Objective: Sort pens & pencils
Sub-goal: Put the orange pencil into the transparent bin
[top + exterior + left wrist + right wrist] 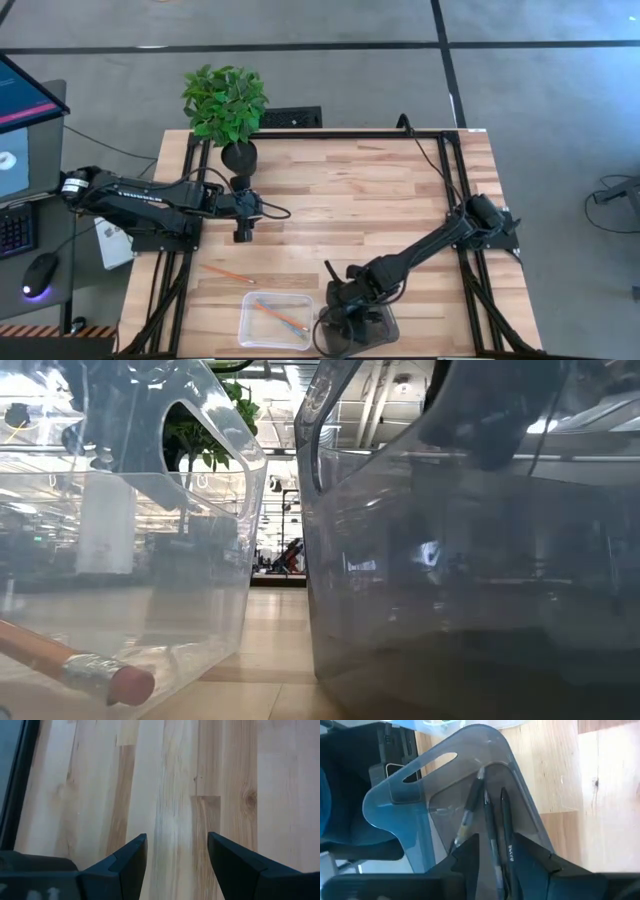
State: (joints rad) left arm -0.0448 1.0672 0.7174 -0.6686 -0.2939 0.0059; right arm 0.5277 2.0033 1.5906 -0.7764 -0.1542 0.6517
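Pencils first, from the left: my left gripper (242, 236) hangs idle over bare wood near the potted plant (226, 103), jaws half open and holding nothing. One orange pencil (228, 272) lies loose on the table (400, 200), well apart from that gripper, so I judge it is left to sort. Just right of it, the clear tray (250, 325) holds an orange pencil and a pale one. Further right, my right gripper (345, 300) sits over the darker tray (385, 325), jaws partly apart; a pen (507, 847) lies between them, but I cannot tell whether it is gripped. Pens lie inside that tray.
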